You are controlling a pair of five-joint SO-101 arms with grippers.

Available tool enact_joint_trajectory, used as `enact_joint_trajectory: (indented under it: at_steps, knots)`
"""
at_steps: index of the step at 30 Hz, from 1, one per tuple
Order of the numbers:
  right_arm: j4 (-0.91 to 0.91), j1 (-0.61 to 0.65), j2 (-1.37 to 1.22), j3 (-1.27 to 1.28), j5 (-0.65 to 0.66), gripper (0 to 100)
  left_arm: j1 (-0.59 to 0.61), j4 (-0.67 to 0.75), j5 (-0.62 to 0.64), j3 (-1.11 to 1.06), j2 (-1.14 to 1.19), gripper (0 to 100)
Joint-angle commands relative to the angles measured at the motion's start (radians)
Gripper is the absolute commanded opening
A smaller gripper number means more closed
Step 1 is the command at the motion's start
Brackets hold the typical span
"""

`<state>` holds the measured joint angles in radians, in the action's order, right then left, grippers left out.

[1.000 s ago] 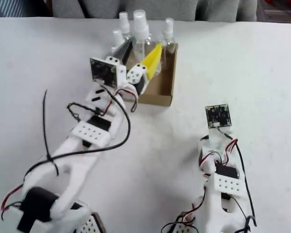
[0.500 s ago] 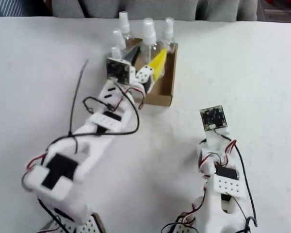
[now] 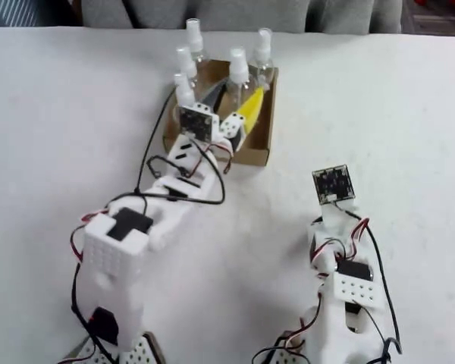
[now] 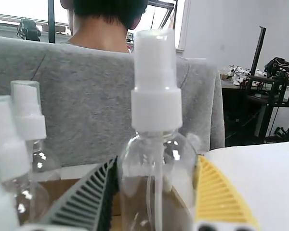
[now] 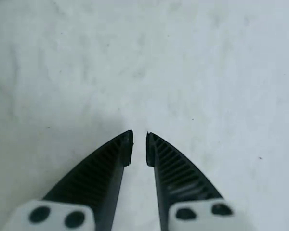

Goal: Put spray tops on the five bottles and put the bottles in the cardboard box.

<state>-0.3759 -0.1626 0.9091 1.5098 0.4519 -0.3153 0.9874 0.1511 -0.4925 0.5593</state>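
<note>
Nearest: right hand [image 5: 138, 147] low over the bare white surface [image 5: 207, 57], fingers drawn almost together with a slim gap at the tips, gripping nothing.

Farther out: left hand [image 3: 233, 100] over the open top of the cardboard box [image 3: 252, 155], dark and yellow fingers clamped on the belly of a clear spray bottle [image 4: 154, 202]. Held upright inside the box's outline, long axis vertical, white spray top [image 4: 154, 96] uppermost. No telling which way the nozzle faces.

Beside and beyond: four other spray bottles [image 3: 185, 61], all capped, apparently standing in the box along its left wall and at the far corners.

Looks like the closing step: setting the fifth capped bottle among the rest. Cannot tell whether its base touches the box floor. Calls next for lowering until seated, parting the fingers only a little, then lifting straight up, away from the neighbouring tops close beside.
</note>
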Motion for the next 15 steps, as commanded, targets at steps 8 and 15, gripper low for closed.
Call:
enact_joint_trajectory:
  at_steps: [8, 15]
  knots:
    - [0.016, 0.010, 0.016, -0.011, 0.008, 3.2, -0.013, 0.034, -0.006, 0.086, 0.027, 9]
    - [0.016, 0.010, 0.016, -0.011, 0.008, 3.2, -0.012, 0.031, -0.005, 0.074, 0.016, 9]
